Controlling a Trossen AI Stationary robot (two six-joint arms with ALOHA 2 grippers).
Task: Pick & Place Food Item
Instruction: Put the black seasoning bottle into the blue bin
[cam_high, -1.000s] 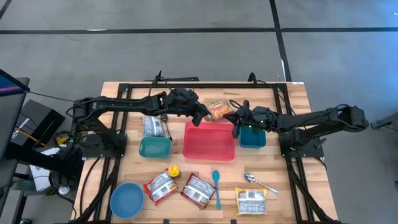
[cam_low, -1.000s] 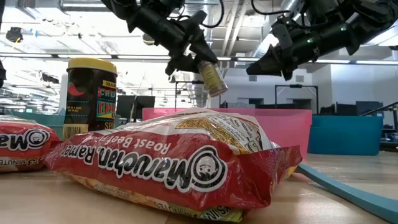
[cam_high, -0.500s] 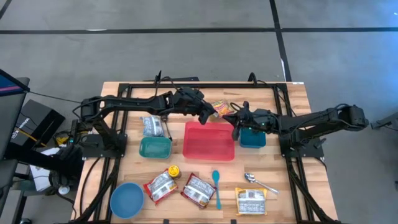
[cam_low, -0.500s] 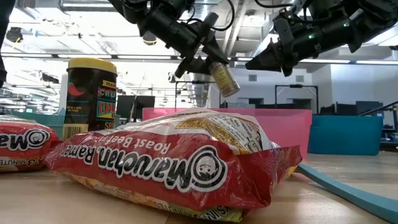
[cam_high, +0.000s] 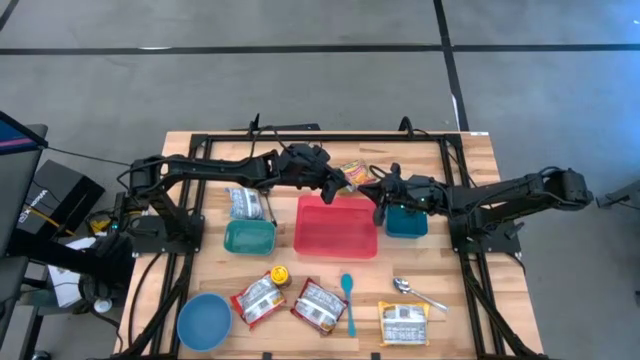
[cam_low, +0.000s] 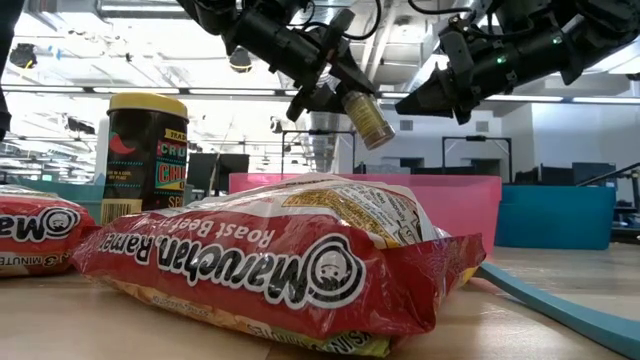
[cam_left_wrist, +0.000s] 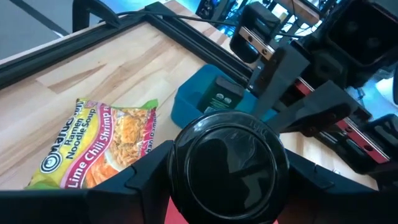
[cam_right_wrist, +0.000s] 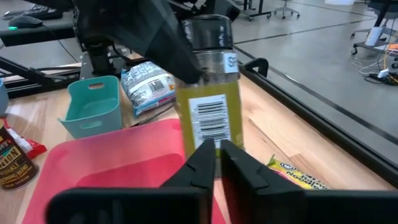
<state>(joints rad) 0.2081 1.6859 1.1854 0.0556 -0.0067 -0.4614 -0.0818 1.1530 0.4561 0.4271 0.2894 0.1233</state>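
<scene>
The left gripper (cam_low: 335, 70) is clamped on a spice jar (cam_low: 368, 118), gripping it by the dark cap end, and carries it in the air over the far edge of the red tray (cam_high: 336, 226), near the middle of the tabletop's far side. The right gripper (cam_right_wrist: 217, 165) hangs just beside the jar with its fingers nearly together, a thin slit between them, holding nothing.

The wooden tabletop (cam_high: 455, 300) is slatted and matte, ringed by a dark metal frame. The red tray is a shallow rigid plastic rectangle with smooth walls. Beside its right edge sits a blue bin (cam_high: 405, 222), beside its left edge a teal bin (cam_high: 249, 237), both stiff plastic boxes. A lime chili shrimp ramen packet (cam_left_wrist: 102, 146) lies flat toward the far edge, a soft crinkly pouch.

The jar is a small straight-sided cylinder, clear and filled with yellowish powder, wrapped in a glossy barcode label (cam_right_wrist: 208, 118). It looks light and stiff, hard rather than squashy, and its smooth wall is likely slippery. Because it hangs tilted from the cap, it could swing or slide. A second grip would sit best across the labelled body, below the cap, where the sides are parallel and the label adds some friction.
</scene>
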